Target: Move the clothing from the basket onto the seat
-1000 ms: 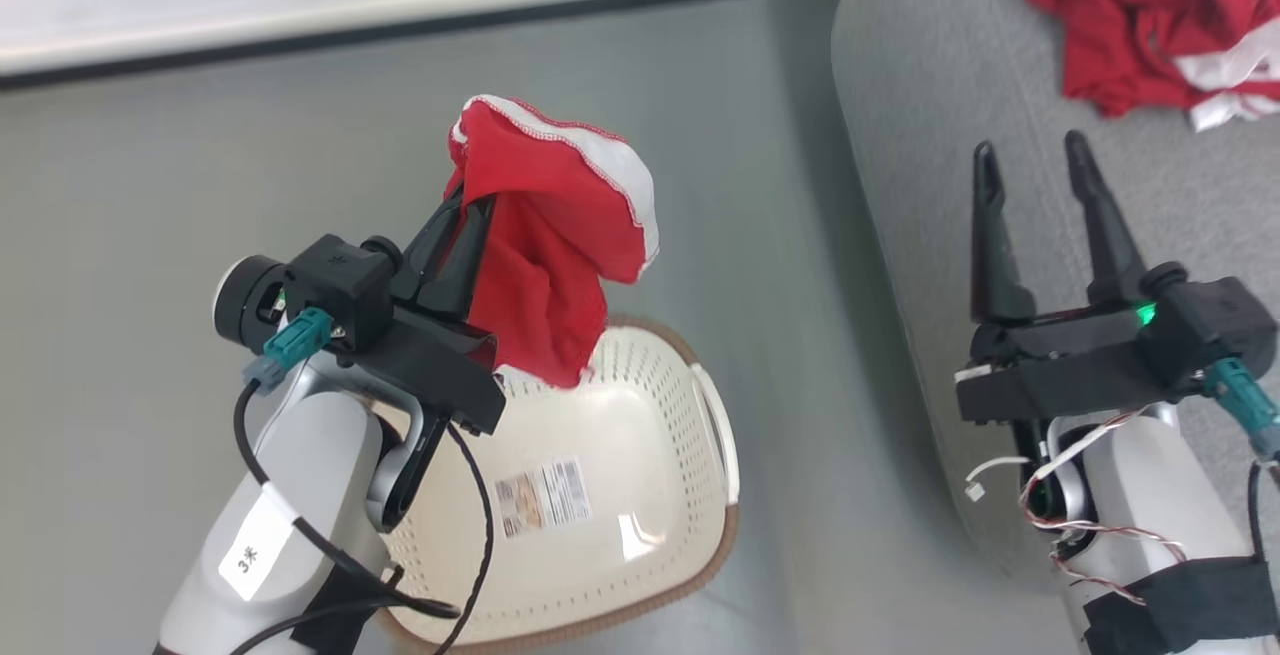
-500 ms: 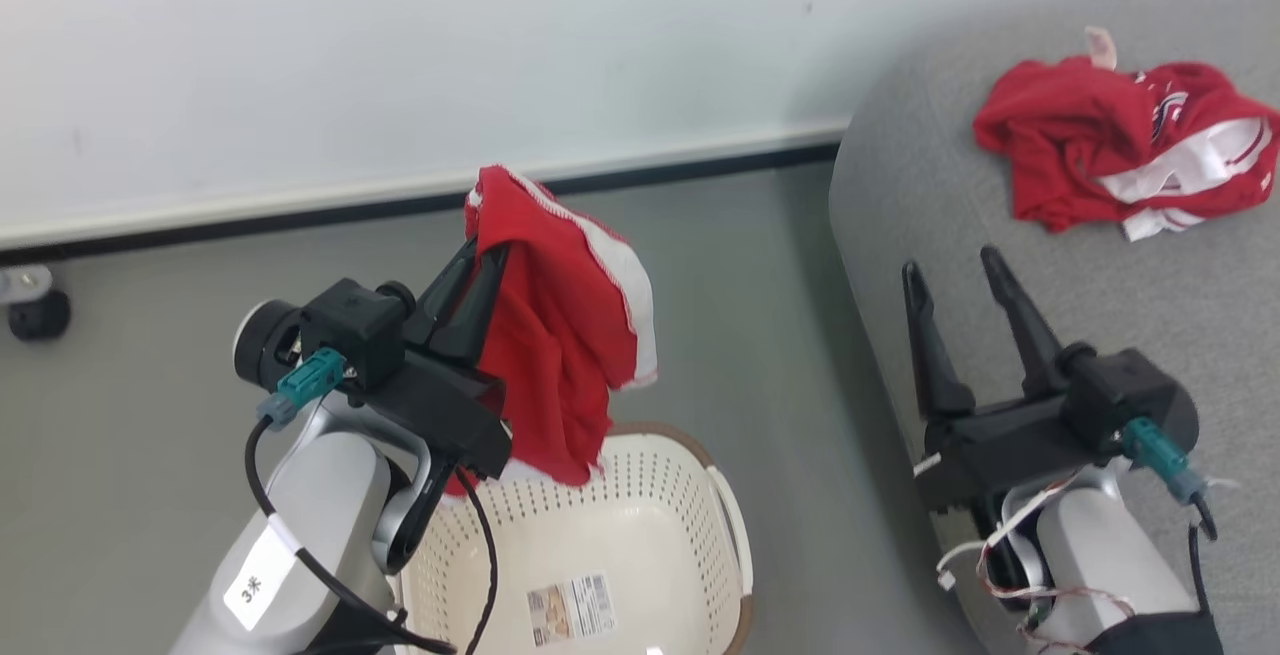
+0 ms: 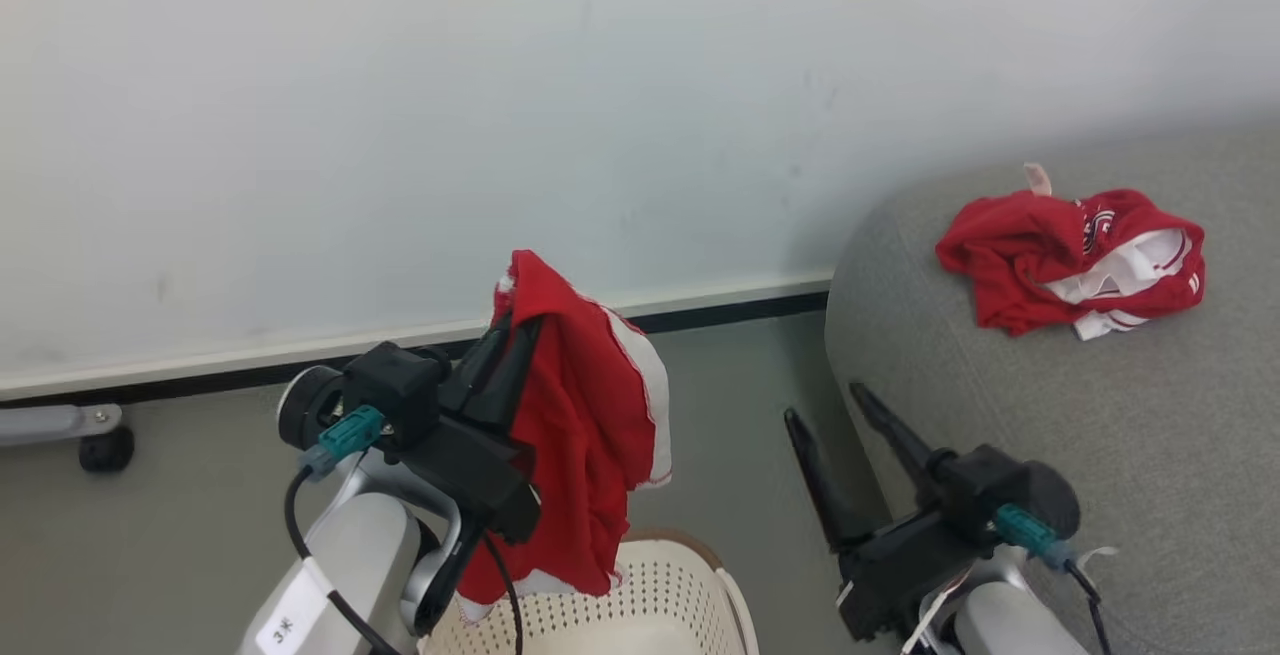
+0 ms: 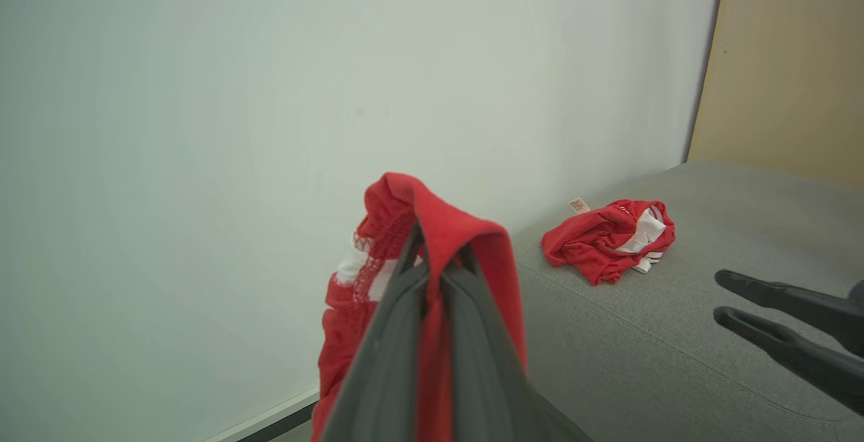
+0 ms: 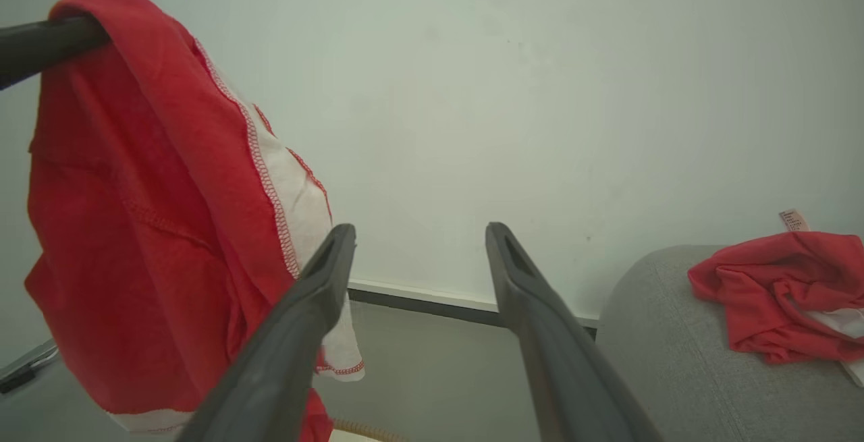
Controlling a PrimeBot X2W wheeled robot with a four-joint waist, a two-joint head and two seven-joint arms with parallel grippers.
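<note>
– Left hand (image 3: 508, 340) is clamped on a red garment (image 3: 580, 435), fingers closed through the fabric near its top fold. The rest hangs free in a long drape, white trim band on the outer side.
– Position relative to the basket?
– Lifted above the basket (image 3: 690, 575). In the head view the lower hem overlaps the back rim; I can't tell if it touches.
– Right hand?
– Right hand (image 3: 822, 403) is empty, fingers spread wide and pointing forward. It sits at the seat's rounded end, between basket and cushion.
– Seat status?
– One other red garment (image 3: 1060, 255) lies crumpled on the seat (image 3: 1000, 455), toward the wall (image 3: 600, 85), with white trim and a small tag showing. Plenty of bare cushion beside it.
– Which step, then?
– My read: pick done, carry to the seat pending.
– What does the next move need?
– Bring the right hand to the hanging garment so that it can take hold of it. The right hand's fingers are already open, so let them close on the fabric. Then open the left hand once the right has gripped the garment.
– Risk?
– Fabric is draped over the fingers, so it may hang on after opening.
– Anything left in the basket?
– Mostly out of frame. Can't tell.
</note>
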